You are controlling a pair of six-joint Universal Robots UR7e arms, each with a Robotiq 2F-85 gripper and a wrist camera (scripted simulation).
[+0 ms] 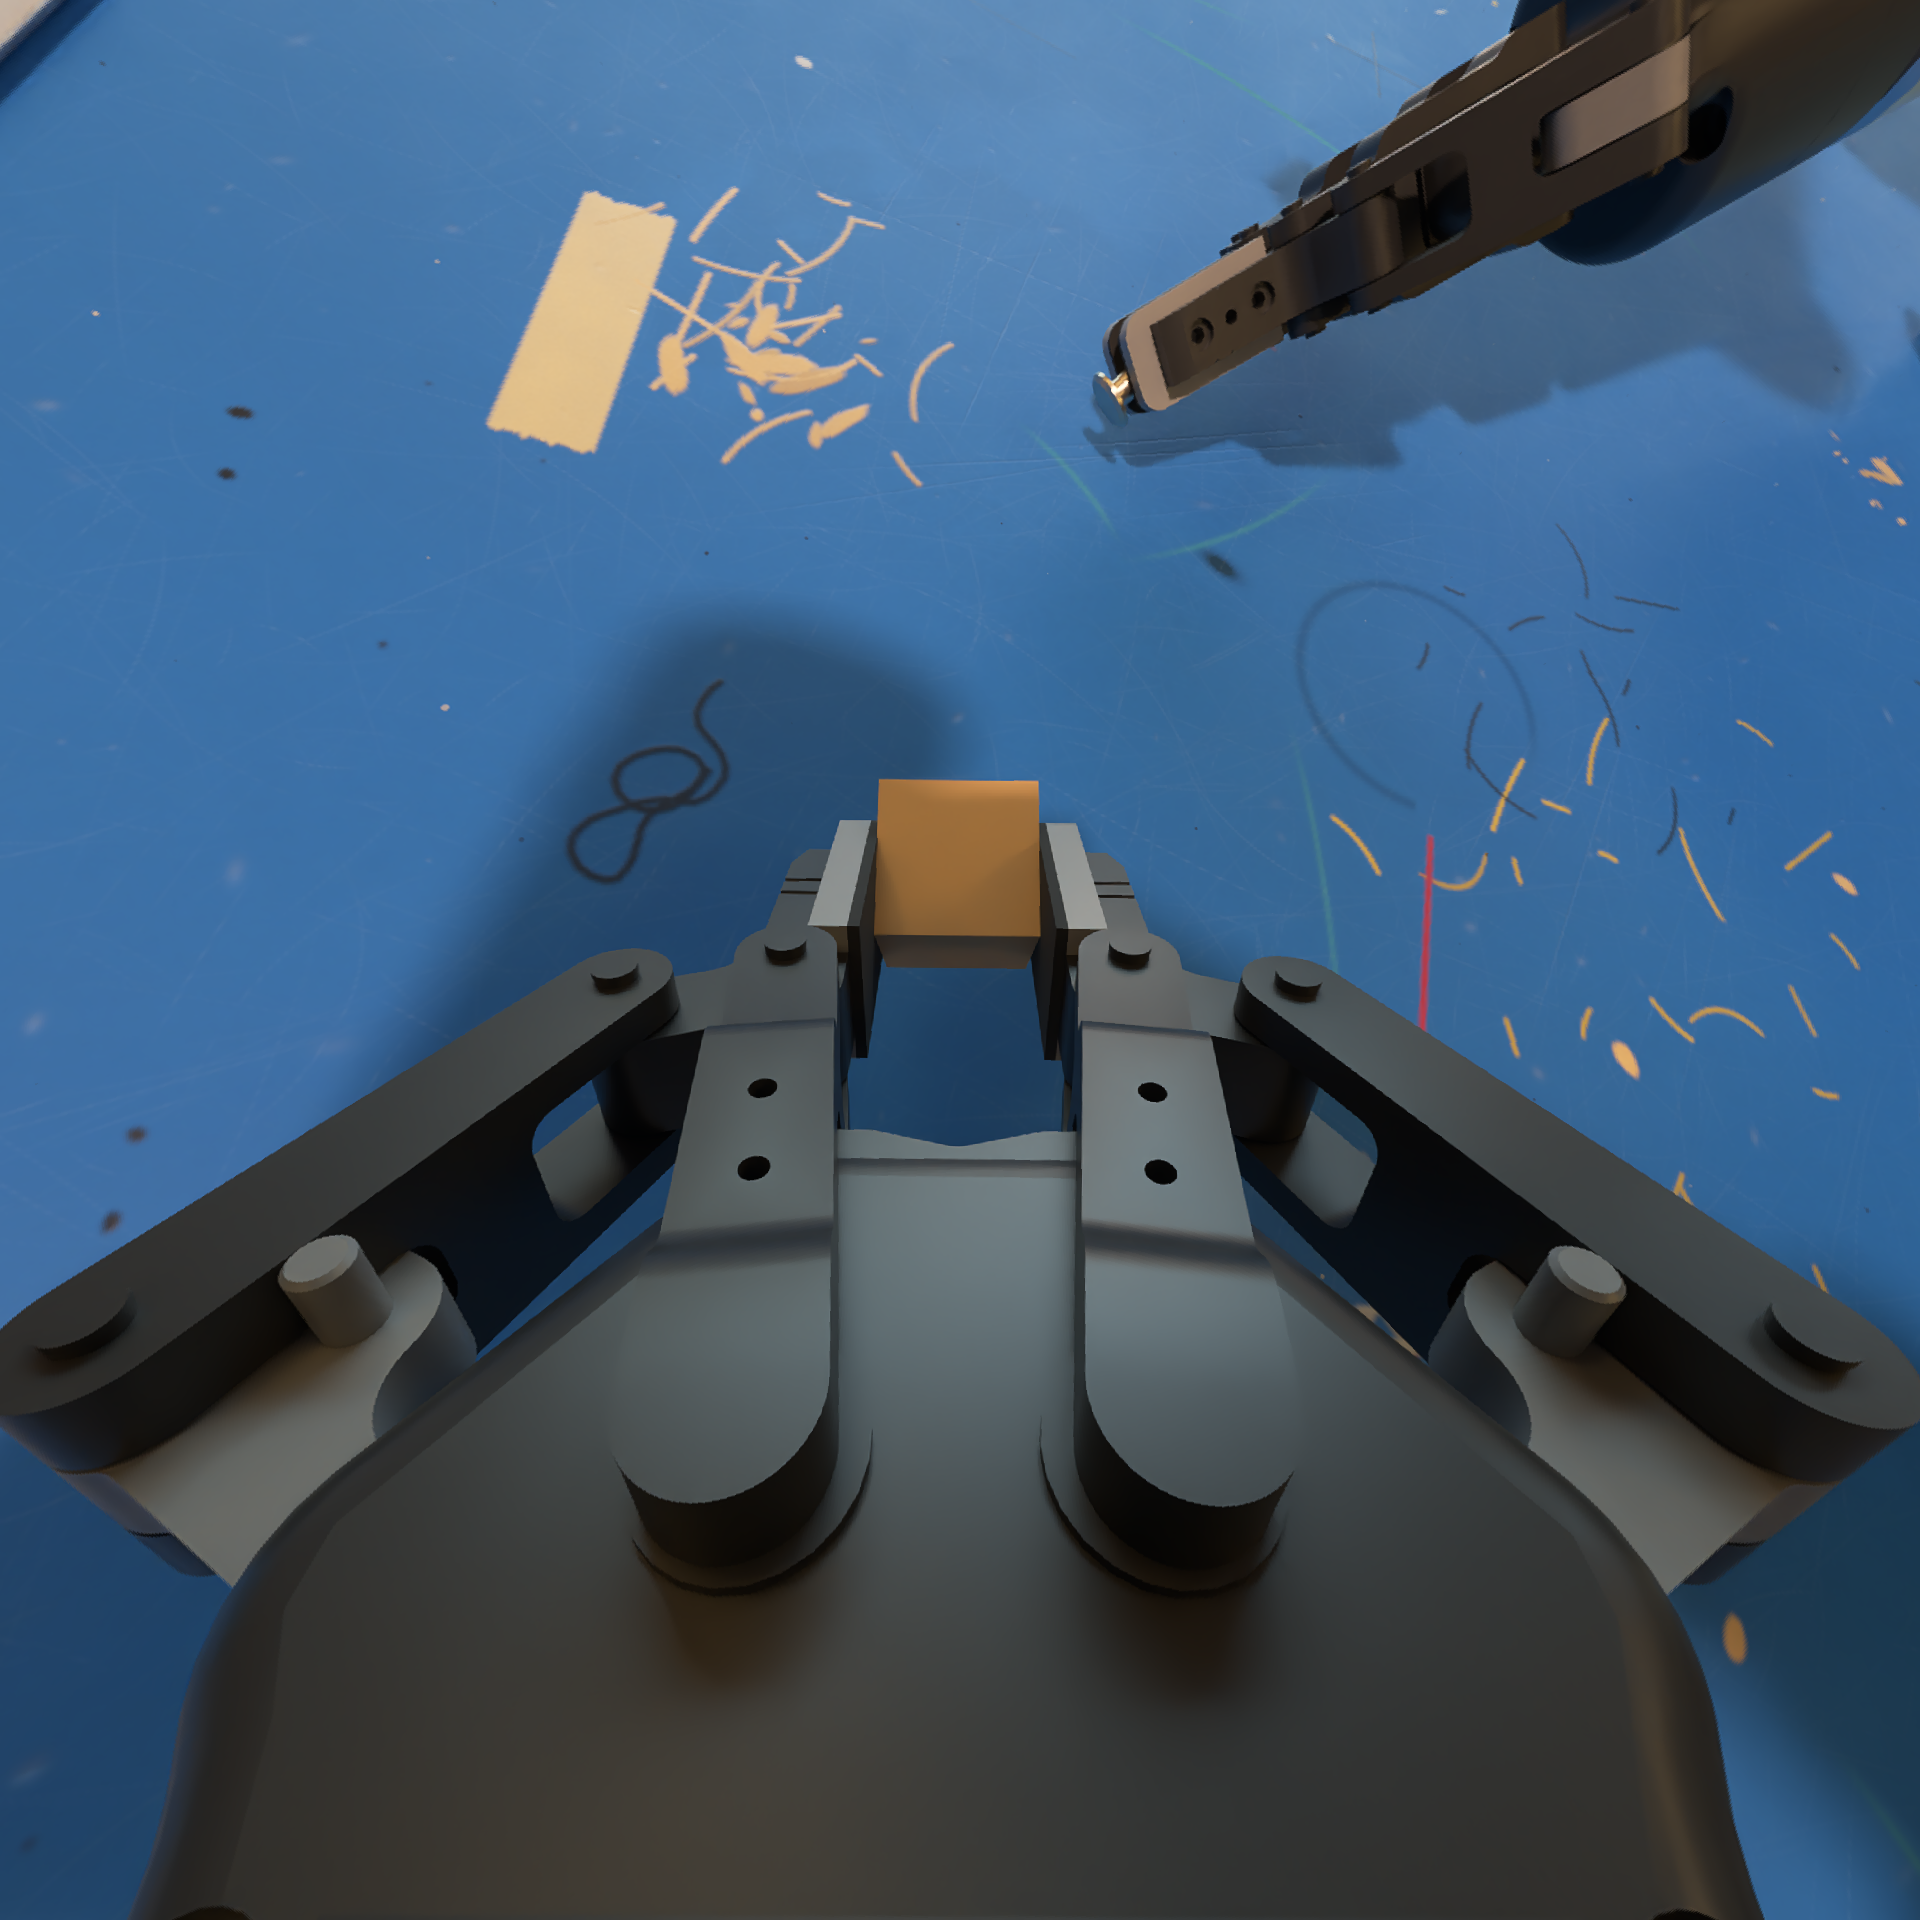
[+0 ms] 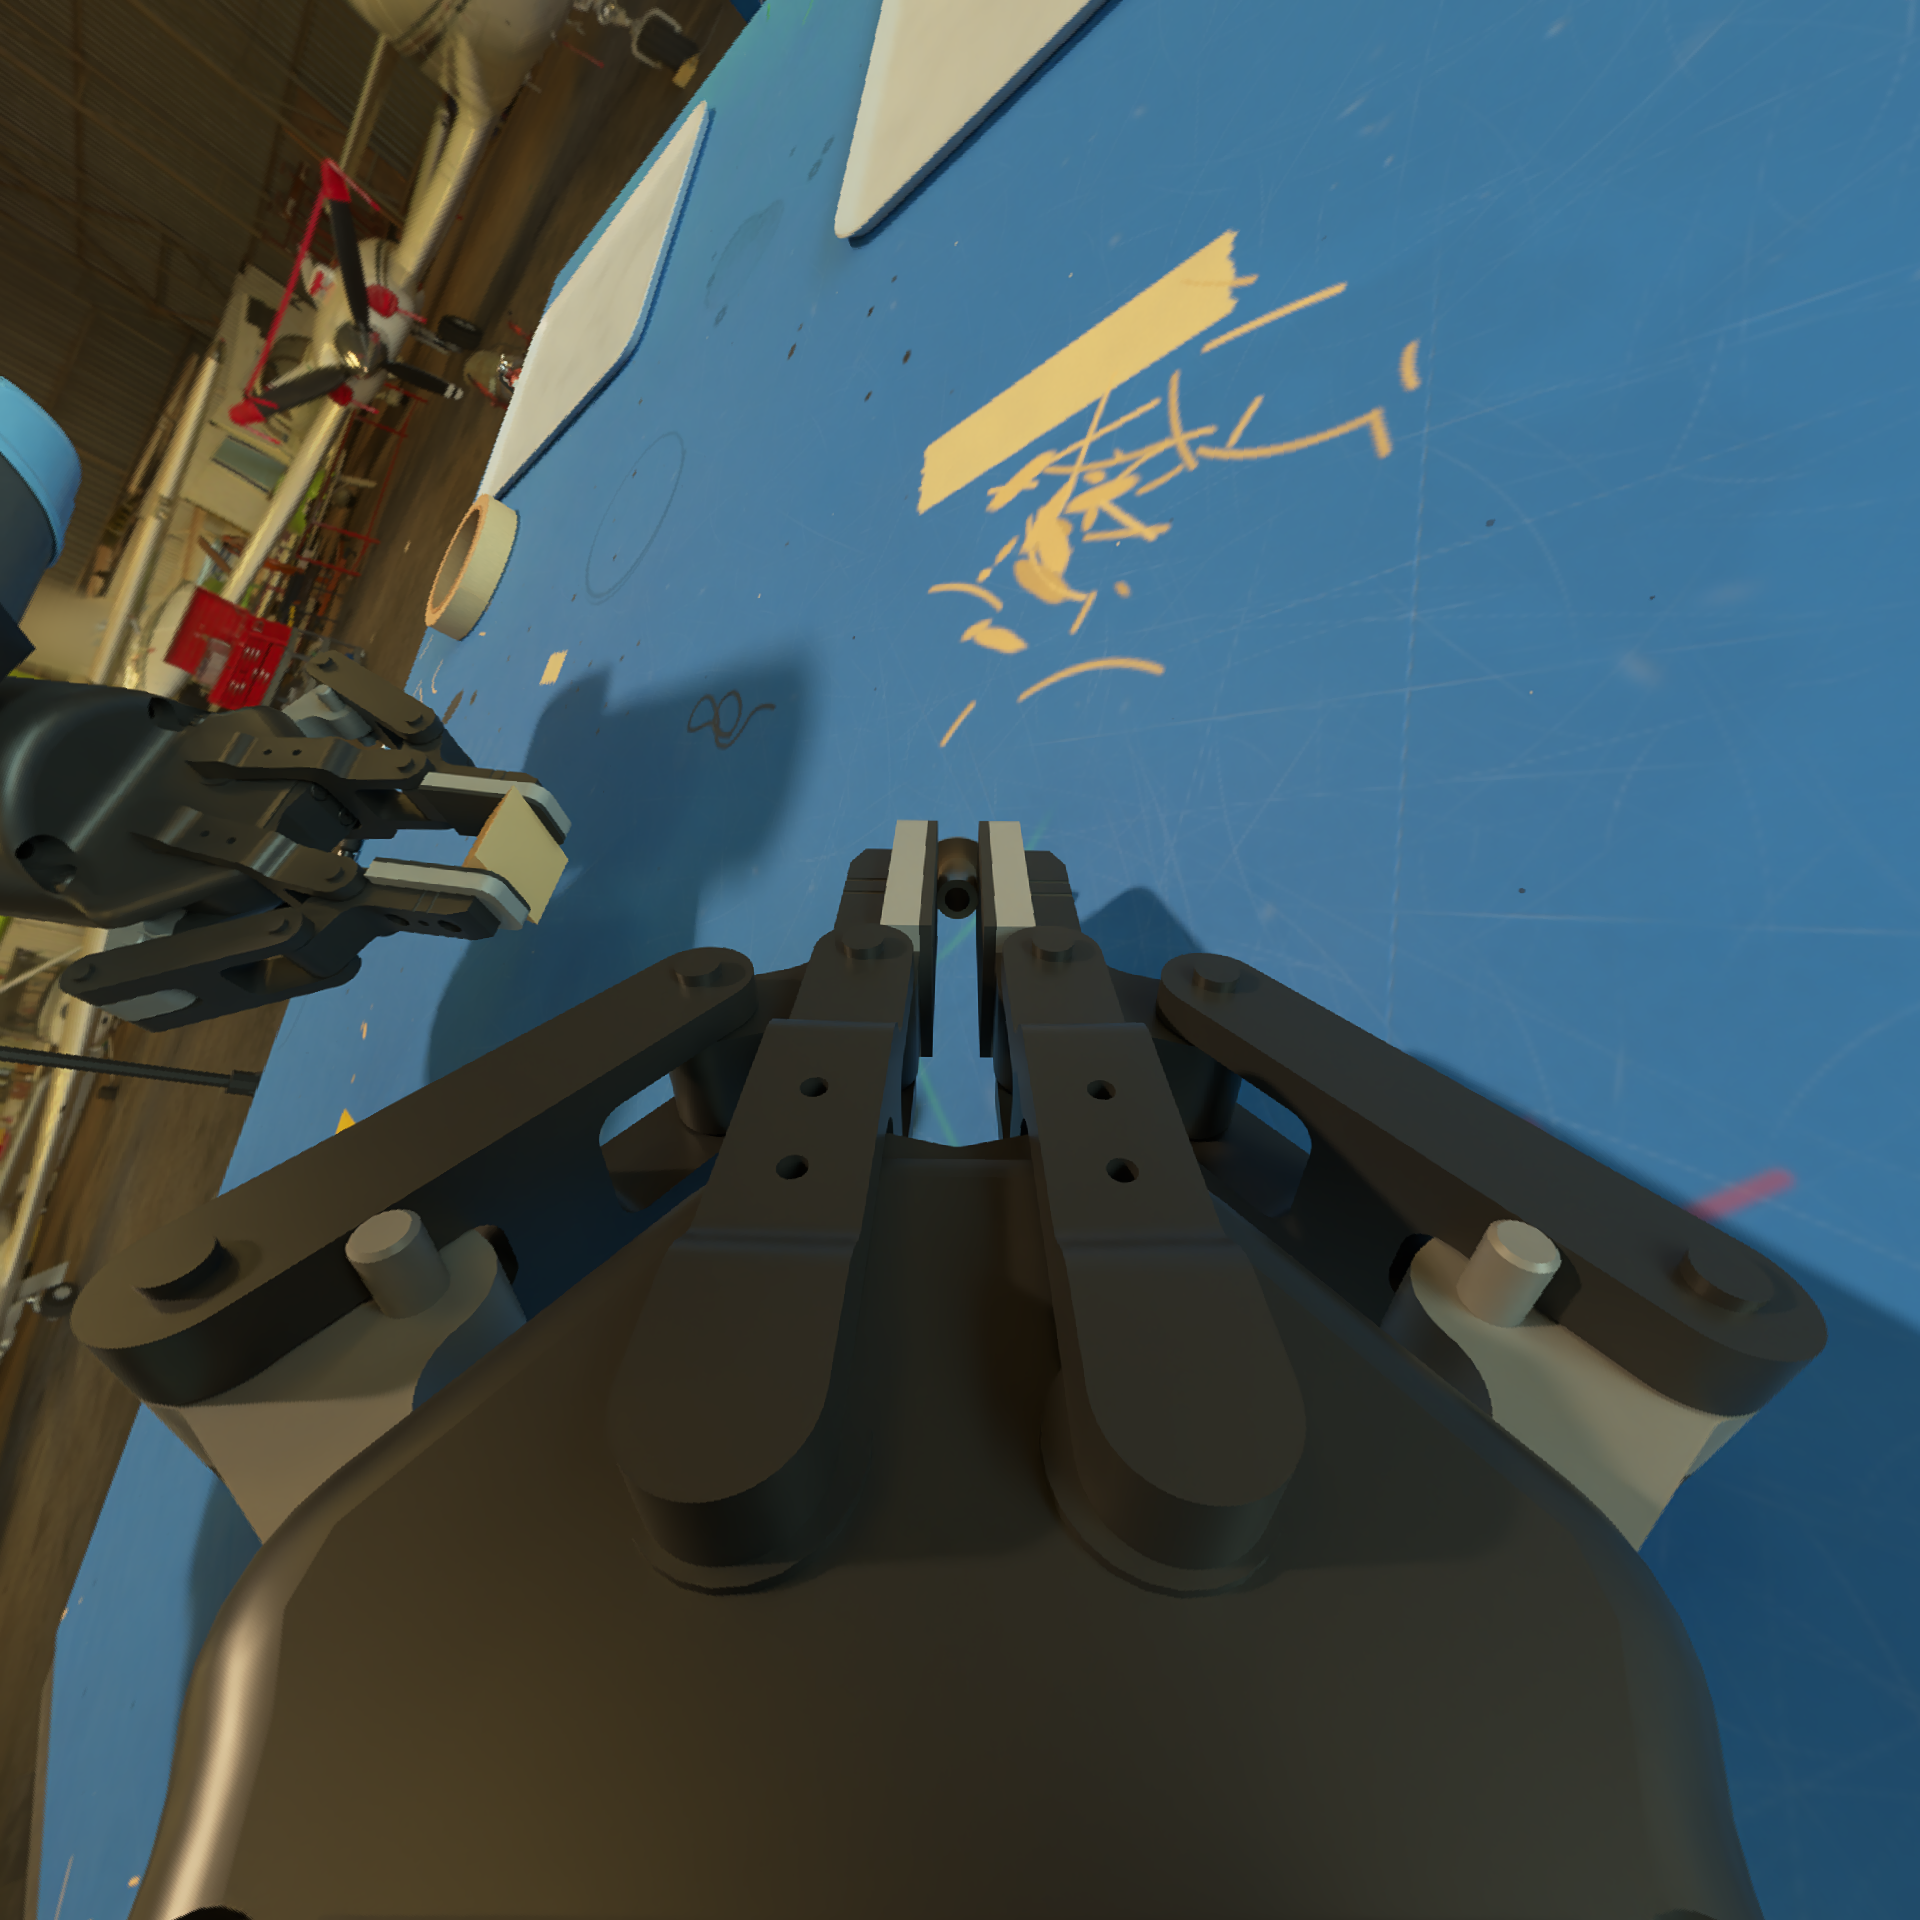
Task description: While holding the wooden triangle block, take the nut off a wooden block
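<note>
My left gripper (image 1: 957,878) is shut on the wooden triangle block (image 1: 956,868), an orange-brown piece held between both pads above the blue table. It also shows in the right wrist view, where the block (image 2: 525,857) looks pale tan, at the far left. My right gripper (image 2: 957,873) is shut on the small metal nut (image 2: 956,883), pinched between its pale pads. In the left wrist view the right gripper (image 1: 1127,387) is at the upper right, with the brass-coloured nut (image 1: 1114,387) at its tip, apart from the block.
The blue table (image 1: 312,727) carries a strip of tan tape (image 1: 582,322), paint marks and scratches. A roll of tape (image 2: 468,566) lies near the table's left edge. Two white boards (image 2: 613,301) lie farther back.
</note>
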